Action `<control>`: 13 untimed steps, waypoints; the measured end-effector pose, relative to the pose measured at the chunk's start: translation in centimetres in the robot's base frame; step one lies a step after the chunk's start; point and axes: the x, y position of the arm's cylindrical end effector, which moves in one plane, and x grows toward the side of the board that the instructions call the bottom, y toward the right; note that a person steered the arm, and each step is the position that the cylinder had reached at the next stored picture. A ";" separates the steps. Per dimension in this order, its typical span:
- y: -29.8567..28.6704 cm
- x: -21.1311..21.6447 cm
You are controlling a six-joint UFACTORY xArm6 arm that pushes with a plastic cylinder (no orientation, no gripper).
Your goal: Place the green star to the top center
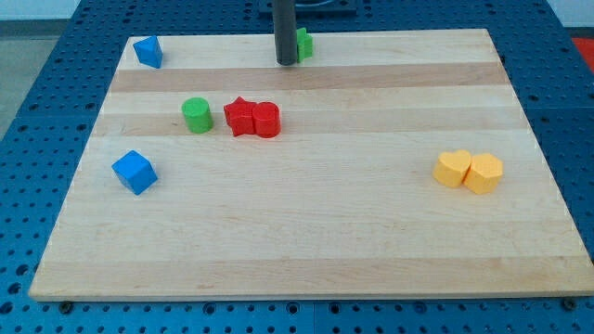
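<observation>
The green star (303,43) sits at the top centre of the wooden board (306,232), mostly hidden behind my rod, with only its right part showing. My tip (286,62) rests on the board just left of and slightly below the green star, touching or nearly touching it.
A green cylinder (197,115) stands left of centre, beside a red star (240,117) touching a red cylinder (266,120). A blue block (148,52) is at the top left, a blue cube (135,172) at the left. Two yellow blocks (469,172) touch at the right.
</observation>
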 end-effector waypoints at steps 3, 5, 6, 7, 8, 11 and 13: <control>-0.5 0.5; -4.9 0.4; -3.5 0.0; 0.1 -0.3; 2.2 -1.4; 1.1 -0.5; -13.6 4.4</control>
